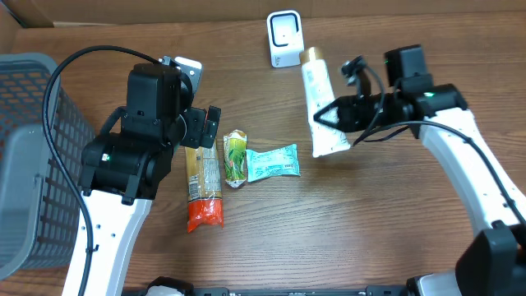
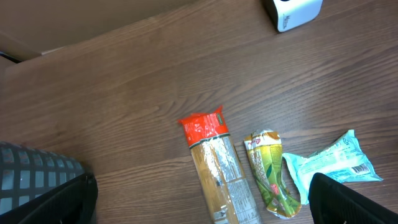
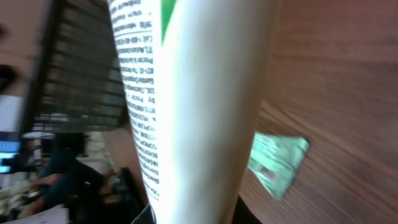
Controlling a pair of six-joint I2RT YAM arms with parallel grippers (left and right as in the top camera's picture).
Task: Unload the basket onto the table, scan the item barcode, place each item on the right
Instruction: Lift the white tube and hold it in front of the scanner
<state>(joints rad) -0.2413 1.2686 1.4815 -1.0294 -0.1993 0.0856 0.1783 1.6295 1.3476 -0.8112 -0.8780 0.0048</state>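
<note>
The item is a white tube (image 1: 317, 103) with a gold cap and small black print; its cap end points toward the white barcode scanner (image 1: 284, 39) at the back of the table. My right gripper (image 1: 330, 116) is shut on the tube's middle. In the right wrist view the tube (image 3: 199, 93) fills the middle, with the right gripper (image 3: 193, 214) clamped round it at the bottom edge. My left gripper (image 1: 205, 127) stands wide open over the left-hand packets, holding nothing. Its dark fingertips (image 2: 348, 202) sit at the bottom corners of the left wrist view.
A long pasta pack (image 1: 202, 185) with a red end, a green packet (image 1: 236, 158) and a teal packet (image 1: 273, 162) lie side by side mid-table. A grey mesh basket (image 1: 33, 164) stands at the left edge. The scanner (image 2: 292, 12) shows at the left wrist view's top right.
</note>
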